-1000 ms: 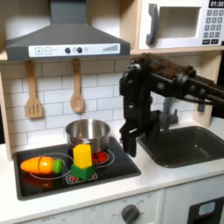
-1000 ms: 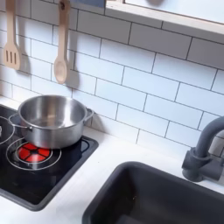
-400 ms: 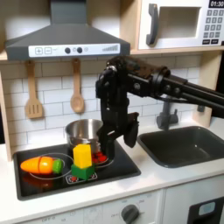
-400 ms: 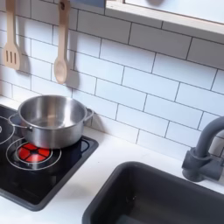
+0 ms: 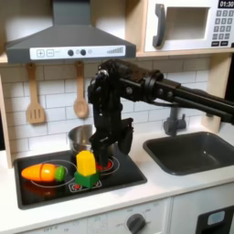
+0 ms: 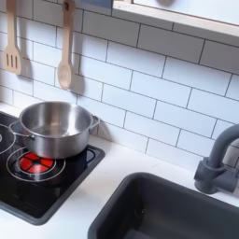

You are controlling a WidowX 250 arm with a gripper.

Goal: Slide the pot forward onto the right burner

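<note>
1. The pot (image 6: 55, 129) sits at the back of the black cooktop (image 6: 42, 191), just behind the right burner (image 6: 35, 164).
2. The hand (image 5: 102, 157) hangs in front of the pot; it is open.
3. A yellow toy (image 5: 85, 167) stands just beside the pot.

In the first exterior view the black robot arm covers most of the small shiny silver metal pot (image 5: 80, 139); the end effector (image 5: 102, 151) is blurred (jaws open). The second exterior view's left edge crops the glossy black toy cooktop (image 6: 56, 191).
</note>
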